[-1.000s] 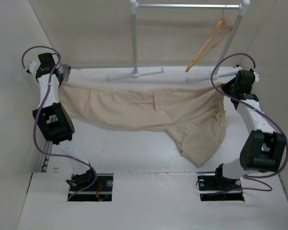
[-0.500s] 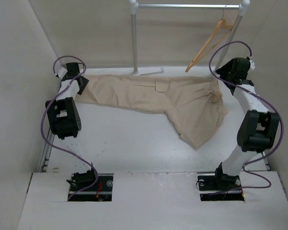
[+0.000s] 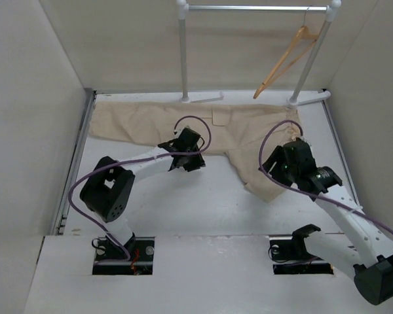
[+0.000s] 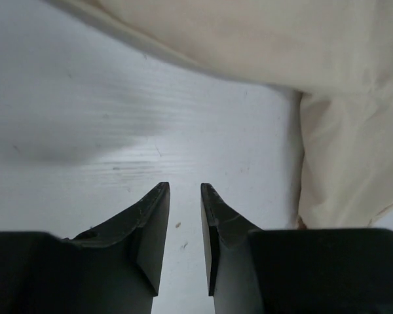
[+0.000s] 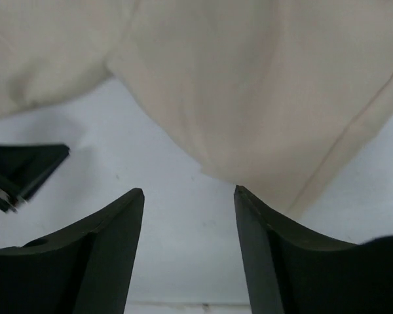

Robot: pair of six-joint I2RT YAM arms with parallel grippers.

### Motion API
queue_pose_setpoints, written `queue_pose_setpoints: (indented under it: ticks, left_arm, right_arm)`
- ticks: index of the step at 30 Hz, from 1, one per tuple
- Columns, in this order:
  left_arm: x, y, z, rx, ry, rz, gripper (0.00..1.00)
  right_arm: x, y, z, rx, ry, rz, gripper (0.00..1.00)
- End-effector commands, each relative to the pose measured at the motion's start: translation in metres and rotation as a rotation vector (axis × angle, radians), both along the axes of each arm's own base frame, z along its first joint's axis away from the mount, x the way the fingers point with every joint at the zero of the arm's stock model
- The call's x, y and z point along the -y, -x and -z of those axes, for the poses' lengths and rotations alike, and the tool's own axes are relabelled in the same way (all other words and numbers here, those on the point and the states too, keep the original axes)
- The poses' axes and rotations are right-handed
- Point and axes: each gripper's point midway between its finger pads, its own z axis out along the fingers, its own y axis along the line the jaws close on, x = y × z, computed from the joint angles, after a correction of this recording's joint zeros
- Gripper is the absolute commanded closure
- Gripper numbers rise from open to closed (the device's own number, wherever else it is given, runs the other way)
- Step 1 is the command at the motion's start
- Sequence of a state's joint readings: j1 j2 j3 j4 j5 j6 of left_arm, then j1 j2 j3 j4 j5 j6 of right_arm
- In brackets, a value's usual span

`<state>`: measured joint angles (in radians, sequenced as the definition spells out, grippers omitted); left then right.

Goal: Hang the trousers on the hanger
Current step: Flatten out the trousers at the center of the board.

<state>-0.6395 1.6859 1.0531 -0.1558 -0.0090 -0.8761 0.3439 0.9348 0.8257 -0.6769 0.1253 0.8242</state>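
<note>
White tabletop (image 3: 183, 203), with beige trousers (image 3: 249, 131) spread flat along its far side.
The rail (image 3: 255, 8) stands behind them, and the hanger (image 3: 285, 62) hangs from it, clear of the cloth. The right pincer (image 5: 188, 191) gapes wide at the trousers' edge. The left pincer (image 4: 185, 190) is narrowly parted over bare tabletop, gripping nothing.

You have three views: one high, two low and close.
The top camera looks down from behind the arms on the whole table (image 3: 183, 196); each wrist camera hangs near the table, and all three share the trousers (image 3: 249, 131).
</note>
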Motion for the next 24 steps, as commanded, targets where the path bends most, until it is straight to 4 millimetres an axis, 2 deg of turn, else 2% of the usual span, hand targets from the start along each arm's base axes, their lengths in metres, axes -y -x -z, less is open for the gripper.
queue_pose_setpoints:
  ticks: [1, 4, 7, 10, 15, 18, 20, 21, 22, 24]
  left_arm:
    - [0.019, 0.008, -0.008, 0.006, 0.072, 0.042, 0.77]
    - [0.032, 0.018, -0.011, 0.016, 0.117, 0.088, 0.76]
    - [0.034, 0.027, -0.013, 0.028, 0.141, 0.099, 0.76]
    - [0.032, 0.032, -0.017, 0.053, 0.161, 0.094, 0.76]
    - [0.036, 0.036, -0.027, 0.084, 0.207, 0.104, 0.75]
    - [0.039, 0.043, -0.032, 0.093, 0.218, 0.121, 0.75]
    - [0.042, 0.049, -0.034, 0.096, 0.223, 0.136, 0.74]
    - [0.044, 0.051, -0.034, 0.095, 0.224, 0.143, 0.74]
    - [0.046, 0.055, -0.034, 0.093, 0.223, 0.152, 0.73]
    - [0.053, 0.061, -0.034, 0.087, 0.224, 0.176, 0.71]
  right_arm:
    - [0.004, 0.057, 0.041, -0.229, -0.021, 0.084, 0.28]
    - [0.003, 0.075, 0.062, -0.296, -0.093, 0.178, 0.23]
    - [0.007, 0.079, 0.074, -0.336, -0.090, 0.244, 0.24]
    - [0.012, 0.073, 0.082, -0.349, -0.055, 0.294, 0.26]
    - [0.006, 0.041, 0.100, -0.338, -0.008, 0.305, 0.36]
    - [0.006, 0.023, 0.109, -0.338, 0.021, 0.317, 0.46]
    - [0.000, 0.010, 0.109, -0.333, 0.029, 0.300, 0.73]
    - [-0.007, -0.001, 0.099, -0.311, 0.025, 0.272, 0.84]
    - [-0.008, -0.011, 0.091, -0.280, 0.036, 0.254, 0.89]
    - [-0.011, -0.040, 0.055, -0.183, 0.066, 0.221, 0.93]
